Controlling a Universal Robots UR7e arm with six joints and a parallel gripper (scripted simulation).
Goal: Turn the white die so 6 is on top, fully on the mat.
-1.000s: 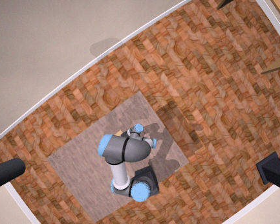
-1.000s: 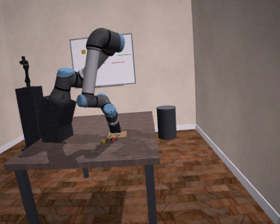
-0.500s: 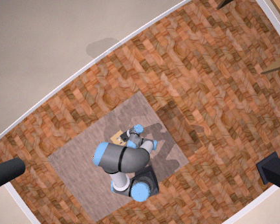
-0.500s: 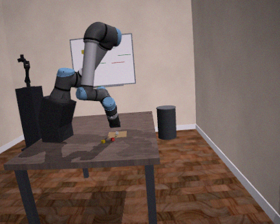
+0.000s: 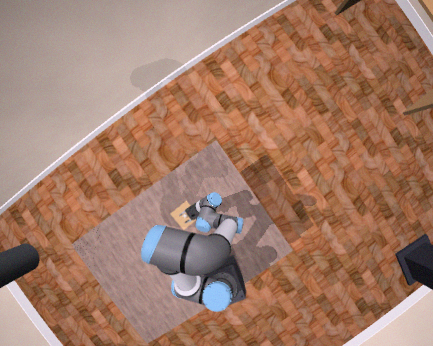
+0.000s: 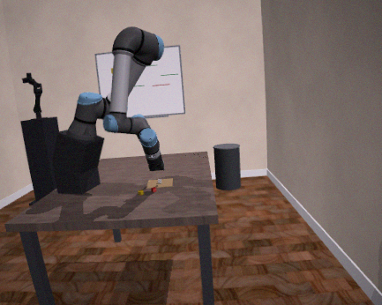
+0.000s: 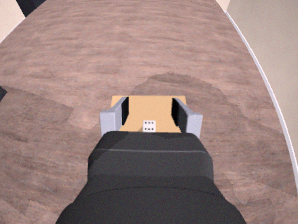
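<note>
Gripper (image 7: pixel 150 120), spread and holding nothing, is raised clear of the white die (image 7: pixel 149 125), which lies on the mat (image 7: pixel 149 106).

A: Furniture, item one?

B: Bench (image 6: pixel 182 216), dark wood-grain top, dark legs. Standing on a brown parquet floor (image 6: pixel 274 264).

A: Wall fittings?

B: Whiteboard (image 6: pixel 168 88) on the beige back wall (image 6: pixel 221 66), at about 12 o'clock from the bench, with short coloured marks on it. White skirting (image 6: pixel 327 240) along the grey side wall.

A: Floor items?

B: Dark cylindrical bin (image 6: pixel 227 166), at 2 o'clock from the bench, near the room corner. Tall dark cabinet (image 6: pixel 38 150) at 9 o'clock, with a black stand (image 6: pixel 35 94) rising from it.

A: Overhead view?

B: Dark cylinder (image 5: pixel 11 265) at 9 o'clock, dark block (image 5: pixel 423 260) at 3 o'clock.
</note>
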